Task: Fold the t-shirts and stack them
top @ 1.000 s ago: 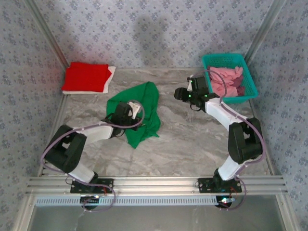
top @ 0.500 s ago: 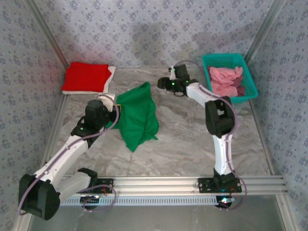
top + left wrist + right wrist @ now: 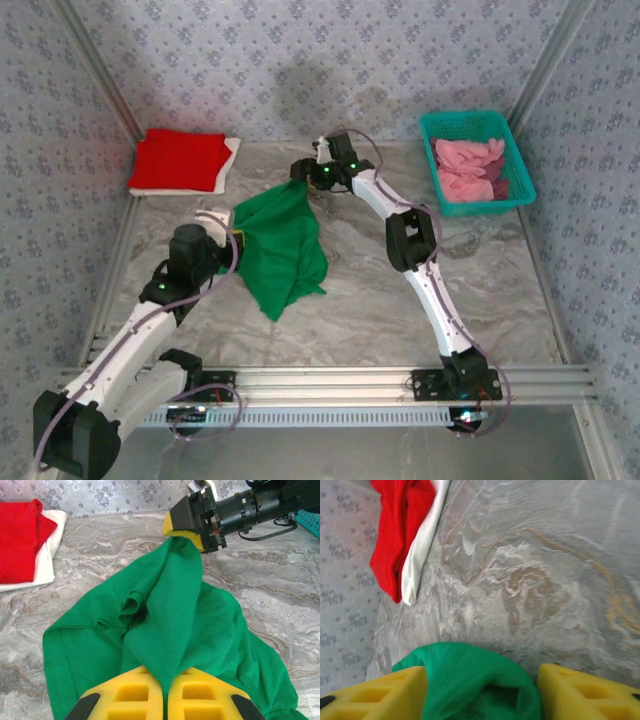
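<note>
Overhead: teal basket of pink shirts; wrist views: left gripper pinched tight on green t-shirt mid-table, right gripper half-spread around its far corner.

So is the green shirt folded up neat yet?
No. The green t-shirt is bunched and wrinkly, with the left gripper pinching one end and the right gripper around the other.

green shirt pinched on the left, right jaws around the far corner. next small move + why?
Probably close the right gripper on the green t-shirt. The cloth bunches between its open yellow fingers without being pinched, while the left gripper is already shut on the near edge. Once both corners are held, the arms could lift and spread the shirt flat for folding.
</note>
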